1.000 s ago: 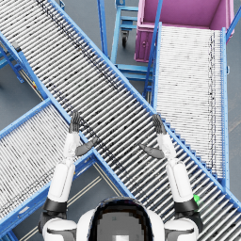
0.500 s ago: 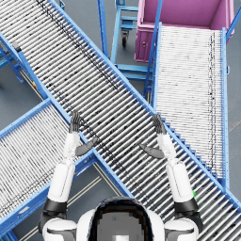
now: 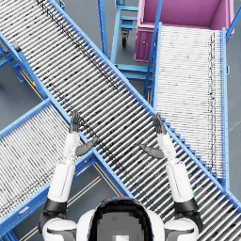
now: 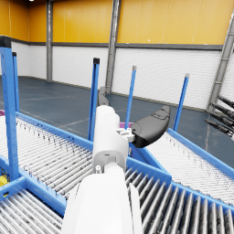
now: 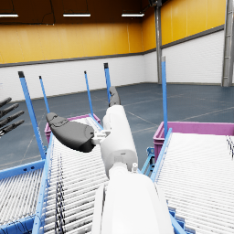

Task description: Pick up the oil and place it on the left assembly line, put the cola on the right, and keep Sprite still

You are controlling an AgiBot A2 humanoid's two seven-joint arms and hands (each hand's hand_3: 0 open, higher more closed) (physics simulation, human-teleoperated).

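No oil or cola shows in any view, only a sliver of a green Sprite bottle beside my right forearm in the head view. My left hand (image 3: 77, 136) hovers over the near edge of the long diagonal roller conveyor (image 3: 89, 80), fingers straight and thumb spread, holding nothing. My right hand (image 3: 157, 139) hovers over the same conveyor further right, also flat and empty. In the left wrist view my left hand (image 4: 148, 128) extends past the forearm with the thumb out, and the right hand's fingertips (image 4: 219, 116) show at the edge. In the right wrist view my right hand (image 5: 75, 132) is likewise spread and empty.
A left roller conveyor (image 3: 26, 150) branches off beside my left arm. A right roller conveyor (image 3: 188, 89) runs up to a purple bin (image 3: 183, 14). Blue frame rails and upright posts (image 4: 93, 98) border the lines. Grey floor lies between them.
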